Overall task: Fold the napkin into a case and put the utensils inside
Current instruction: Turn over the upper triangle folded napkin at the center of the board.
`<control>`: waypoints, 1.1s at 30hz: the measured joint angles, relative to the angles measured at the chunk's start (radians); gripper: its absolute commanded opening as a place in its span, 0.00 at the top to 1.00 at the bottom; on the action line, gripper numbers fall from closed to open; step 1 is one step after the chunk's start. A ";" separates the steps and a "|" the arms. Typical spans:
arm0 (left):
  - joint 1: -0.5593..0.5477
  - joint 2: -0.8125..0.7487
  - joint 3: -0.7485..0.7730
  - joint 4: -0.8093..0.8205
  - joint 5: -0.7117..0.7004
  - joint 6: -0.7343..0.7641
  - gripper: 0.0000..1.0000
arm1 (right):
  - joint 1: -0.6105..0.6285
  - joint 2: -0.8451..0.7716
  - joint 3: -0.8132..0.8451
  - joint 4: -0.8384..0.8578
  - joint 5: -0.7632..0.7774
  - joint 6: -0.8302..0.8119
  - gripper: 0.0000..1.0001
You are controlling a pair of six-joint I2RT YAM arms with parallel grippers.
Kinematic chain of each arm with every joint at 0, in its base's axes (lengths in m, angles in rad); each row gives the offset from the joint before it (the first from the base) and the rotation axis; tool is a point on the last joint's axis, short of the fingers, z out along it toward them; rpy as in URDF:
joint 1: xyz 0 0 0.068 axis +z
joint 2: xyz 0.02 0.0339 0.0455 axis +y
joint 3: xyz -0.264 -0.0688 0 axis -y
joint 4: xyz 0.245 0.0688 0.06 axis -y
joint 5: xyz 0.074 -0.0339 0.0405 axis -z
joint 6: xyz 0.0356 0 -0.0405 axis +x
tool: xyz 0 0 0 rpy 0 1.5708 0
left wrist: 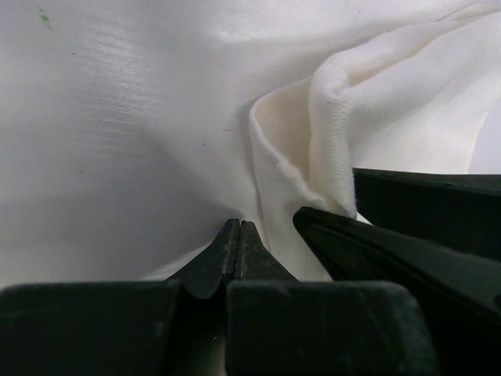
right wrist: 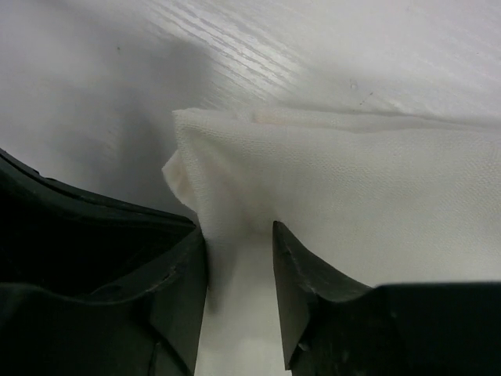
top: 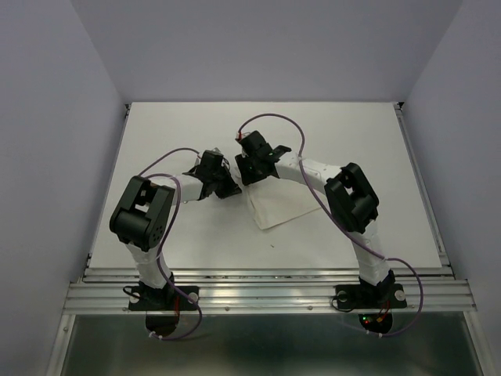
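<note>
White napkin [top: 278, 210] mid-surface [top: 156, 141]; left jaws closed tight at its edge, right jaws narrowly parted round the fold. If left missed, fold flops.

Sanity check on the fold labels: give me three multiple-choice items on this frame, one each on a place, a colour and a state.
1. Where does the napkin lie on the table?
A. near the middle
B. far right corner
C. hanging off the near edge

2. What colour is the napkin?
A. red
B. blue
C. white

3. How do the right gripper jaws stand?
A. shut tight
B. apart, with cloth between them
C. out of view

Answers:
1 A: the top view shows it mid-table, in front of the arm bases.
2 C: it is off-white in all three views.
3 B: the right wrist view shows a gap between the fingers, with napkin in it.
</note>
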 measured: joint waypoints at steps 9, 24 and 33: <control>0.023 0.009 0.009 0.007 0.005 0.032 1.00 | 0.002 -0.006 -0.001 0.015 0.012 0.027 0.54; 0.084 -0.048 -0.001 -0.033 -0.013 0.064 1.00 | 0.006 -0.081 -0.096 0.098 -0.019 0.066 0.57; 0.099 -0.136 -0.014 -0.028 0.001 0.058 1.00 | 0.006 -0.096 -0.103 0.132 -0.008 0.080 0.48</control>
